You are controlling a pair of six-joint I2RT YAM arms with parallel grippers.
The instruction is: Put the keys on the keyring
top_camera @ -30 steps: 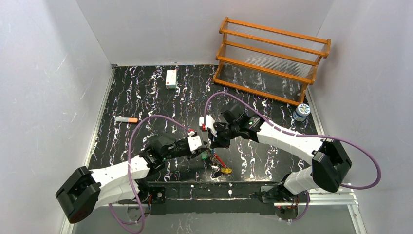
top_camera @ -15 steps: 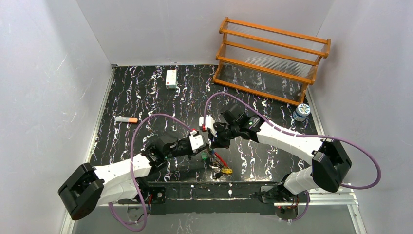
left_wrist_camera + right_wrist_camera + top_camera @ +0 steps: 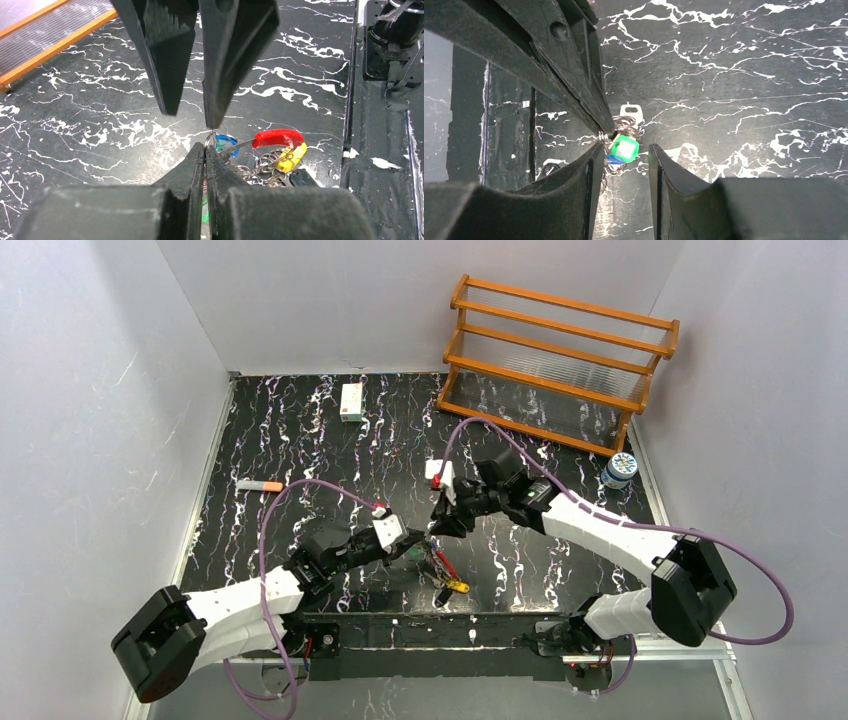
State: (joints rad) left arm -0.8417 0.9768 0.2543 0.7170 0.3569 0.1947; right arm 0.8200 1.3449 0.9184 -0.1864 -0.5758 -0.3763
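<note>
Left gripper [image 3: 205, 149] clenched on keyring [image 3: 277, 137] wire, well in front of wooden rack [image 3: 560, 360]. Right gripper [image 3: 625, 152] released, straddling green key [image 3: 625, 147] beside it. Risk: the thin wire slips from the pinch and the key drops.

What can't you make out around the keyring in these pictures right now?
- Right wrist view: whether the green key and blue key are threaded on the keyring; the left claw covers the join.
- Left wrist view: the left claw hides nearly all of the green key and the keyring's near side.
- Top view: the green and blue keys are mostly hidden by the grippers.
</note>
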